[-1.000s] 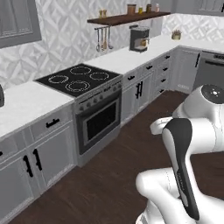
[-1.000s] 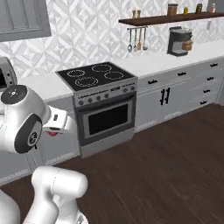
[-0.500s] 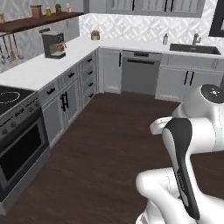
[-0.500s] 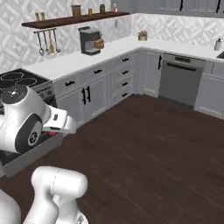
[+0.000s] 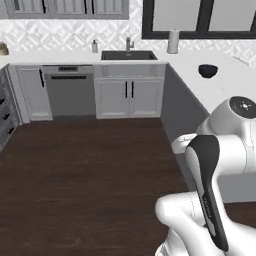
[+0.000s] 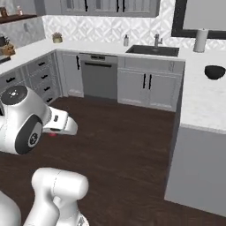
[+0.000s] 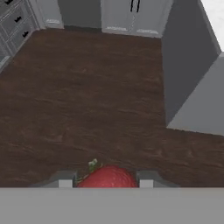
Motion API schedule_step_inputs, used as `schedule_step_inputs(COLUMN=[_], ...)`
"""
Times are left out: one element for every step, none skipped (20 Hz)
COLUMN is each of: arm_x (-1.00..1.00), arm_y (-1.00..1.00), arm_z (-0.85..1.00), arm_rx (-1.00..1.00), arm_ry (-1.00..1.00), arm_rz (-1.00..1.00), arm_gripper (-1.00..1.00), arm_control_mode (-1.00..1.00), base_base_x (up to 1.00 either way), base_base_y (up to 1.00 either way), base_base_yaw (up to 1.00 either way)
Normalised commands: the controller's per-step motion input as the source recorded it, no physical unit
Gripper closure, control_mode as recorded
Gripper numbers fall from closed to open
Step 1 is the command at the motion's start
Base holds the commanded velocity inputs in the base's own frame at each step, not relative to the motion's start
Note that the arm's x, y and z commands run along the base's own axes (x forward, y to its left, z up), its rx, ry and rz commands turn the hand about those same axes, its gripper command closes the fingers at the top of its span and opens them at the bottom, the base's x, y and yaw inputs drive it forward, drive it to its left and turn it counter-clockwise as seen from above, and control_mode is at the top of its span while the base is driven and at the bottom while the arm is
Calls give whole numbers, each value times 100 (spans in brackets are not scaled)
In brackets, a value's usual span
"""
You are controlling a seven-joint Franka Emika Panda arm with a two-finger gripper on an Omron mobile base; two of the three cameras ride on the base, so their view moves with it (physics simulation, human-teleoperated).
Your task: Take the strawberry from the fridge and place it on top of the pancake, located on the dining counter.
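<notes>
- Even, bright rendered light with no clear source; no glare.
- Soft, faint shading beneath the surface (image 6: 201, 106) overhang and cabinet fronts.
- All three views look soft and low-resolution, edges slightly smeared.
- The wood floor (image 7: 87, 92) grain blurs; no edge distortion.

floor (image 5: 85, 170): you have dark wood planks across the middle and lower left of both base views, and over most of the hand view.
dining counter (image 6: 199, 106): you see a white marbled top with grey sides at the right of both base views, grey side at the upper right of the hand view.
bowl (image 6: 215, 72): dark, resting on that top near the upper right.
back counter (image 5: 60, 56): white, along the top of the frame, with a sink (image 5: 128, 55) set in it.
bottle (image 5: 94, 46): small, standing just left of the sink.
paper roll (image 5: 173, 42): upright at the right of the sink.
</notes>
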Motion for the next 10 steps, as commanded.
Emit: schedule_step_inputs(arm_x=[0, 0, 0, 0, 0, 0, 0, 0, 0, 0], arm_y=[0, 0, 0, 0, 0, 0, 0, 0, 0, 0], arm_z=[0, 0, 0, 0, 0, 0, 0, 0, 0, 0], arm_rx=[0, 0, 0, 0, 0, 0, 0, 0, 0, 0], arm_ry=[0, 0, 0, 0, 0, 0, 0, 0, 0, 0], arm_rz=[0, 0, 0, 0, 0, 0, 0, 0, 0, 0], arm_gripper=[100, 100, 100, 100, 100, 100, 100, 100, 100, 100], arm_control_mode=[100, 100, 100, 100, 100, 100, 100, 100, 100, 100], base_base_x=[48, 54, 59, 60, 61, 66, 67, 69, 73, 77], base_base_y=[-100, -100, -100, -100, -100, -100, -100, -100, -100, -100], base_base_yaw=[-56, -54, -53, -50, -48, -46, -44, -42, -39, -36])
